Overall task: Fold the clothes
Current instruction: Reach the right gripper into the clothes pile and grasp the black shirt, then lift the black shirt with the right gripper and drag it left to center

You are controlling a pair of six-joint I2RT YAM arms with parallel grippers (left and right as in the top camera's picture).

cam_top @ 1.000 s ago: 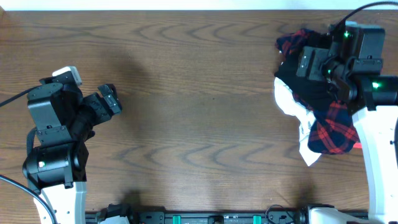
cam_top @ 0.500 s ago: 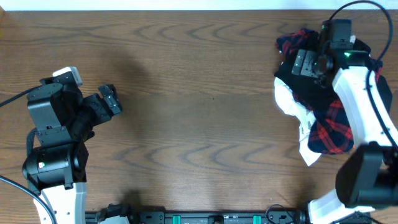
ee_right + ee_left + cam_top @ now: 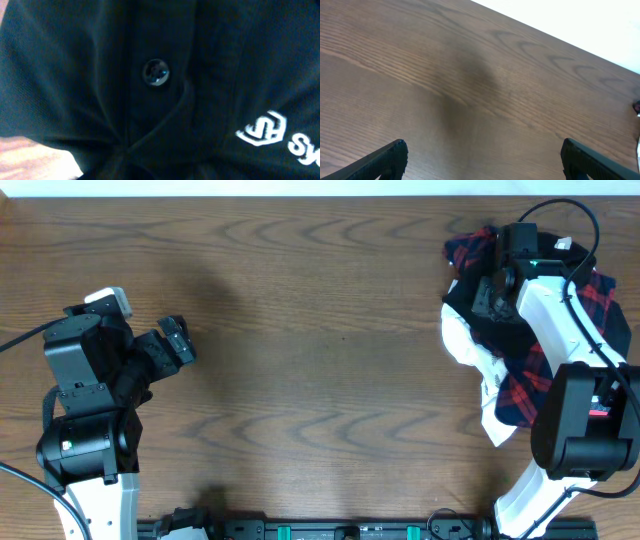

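Within the last second the right arm has swung over the heap and sunk the right gripper point(image 3: 492, 288) into the black polo shirt point(image 3: 100, 75), at the table's far right beside the plaid piece point(image 3: 535, 390). Only a button point(image 3: 156, 72) and white logo point(image 3: 262, 130) show, so I cannot tell its grip. Probably a first pull-out. The left gripper point(image 3: 482, 152) gapes empty over the bare wood-grain table point(image 3: 320, 350)

The left hand point(image 3: 489, 162) hangs over a bare stretch of dark brown, wood-grained table point(image 3: 410, 75). Its two black fingers point(image 3: 387, 161) poke in at the bottom corners, spread wide apart with nothing between them. A soft shadow point(image 3: 470, 87) darkens the grain mid-frame. A white strip point(image 3: 580, 20) lies beyond the table's far edge.
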